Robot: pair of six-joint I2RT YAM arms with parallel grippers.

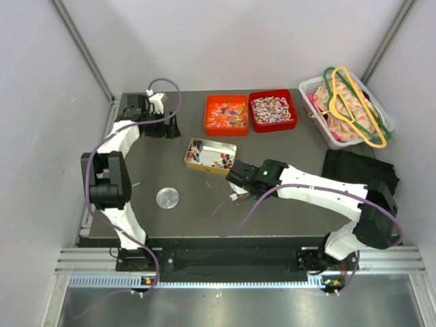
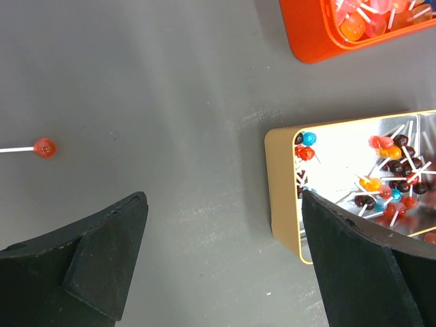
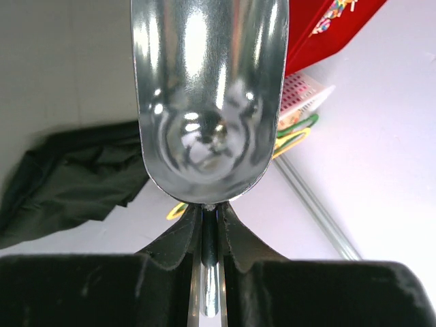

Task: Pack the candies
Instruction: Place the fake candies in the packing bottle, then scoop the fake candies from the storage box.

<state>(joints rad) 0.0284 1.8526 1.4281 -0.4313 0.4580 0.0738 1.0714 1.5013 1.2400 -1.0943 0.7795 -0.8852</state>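
The candies (image 1: 272,109) are small lollipops heaped in a red bin (image 1: 253,117) at the back; a corner of them (image 3: 337,9) shows in the right wrist view. My right gripper (image 1: 237,182) hovers just right of a gold tin (image 1: 191,161), well short of the red bin. This gripper (image 3: 210,228) is shut on the thin handle of a metal scoop (image 3: 208,95), whose shiny bowl holds nothing. My left gripper (image 1: 167,125) sits at the back left, and in its wrist view (image 2: 225,252) it is open over bare table, beside the tin (image 2: 281,197).
An orange bin (image 1: 211,122) of lollipops stands left of the red one, and more lollipops lie in the tin. A round silver lid (image 1: 167,198) and a loose lollipop (image 2: 44,147) lie on the table. A white basket (image 1: 313,92) of hangers and a black cloth (image 1: 357,170) are at the right.
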